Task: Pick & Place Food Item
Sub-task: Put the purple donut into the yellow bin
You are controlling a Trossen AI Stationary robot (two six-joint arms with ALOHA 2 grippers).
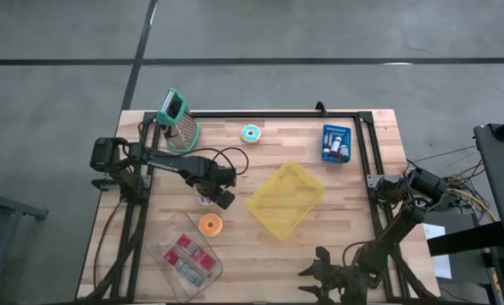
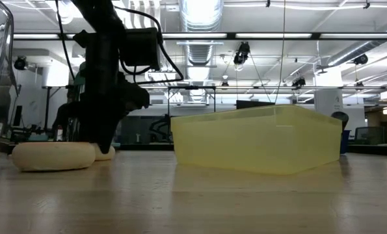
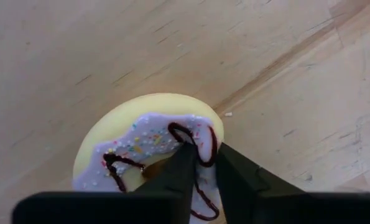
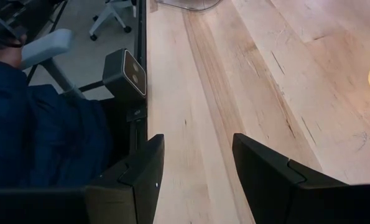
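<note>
Could slip: only a thin pinch on one side of the purple-iced donut (image 3: 148,144), so a fast lift might drop it. Left gripper (image 3: 200,163) down low on the tabletop (image 1: 260,246), pinching the donut's ring beside the yellow bin (image 1: 286,200) (right gripper (image 4: 194,163) spread wide, waiting at the near edge).

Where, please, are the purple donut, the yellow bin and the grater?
Donut (image 3: 148,140): left wrist view, on its purple icing.
Bin (image 1: 307,180): high view, on its rim.
Grater (image 1: 182,131): high view, on its metal face.
</note>
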